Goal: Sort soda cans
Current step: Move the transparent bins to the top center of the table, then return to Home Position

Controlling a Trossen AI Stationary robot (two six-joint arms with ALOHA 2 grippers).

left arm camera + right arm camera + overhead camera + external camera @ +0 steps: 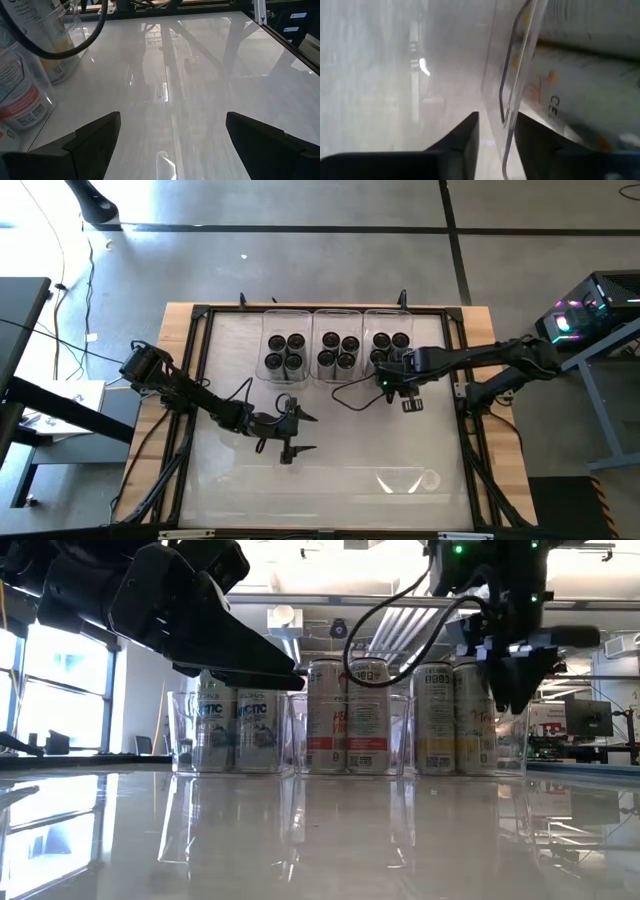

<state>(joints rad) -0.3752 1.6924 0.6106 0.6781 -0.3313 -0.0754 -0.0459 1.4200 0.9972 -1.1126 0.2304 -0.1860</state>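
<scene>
Soda cans (336,350) stood upright in 3 clear bins (338,315) set side by side at the table's (330,460) far edge.
The right gripper (405,387) hung at the right bin's near wall, its jaws parted slightly, the wall's edge between them. The left gripper (297,434) waited before the left bin, jaws wide and empty.

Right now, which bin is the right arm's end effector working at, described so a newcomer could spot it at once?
Three clear bins stand in a row at the table's far edge, each holding soda cans. It is the right-hand bin. The right end effector sits at its near wall, which the other two lack, and its cans carry yellow-and-orange labels.
</scene>
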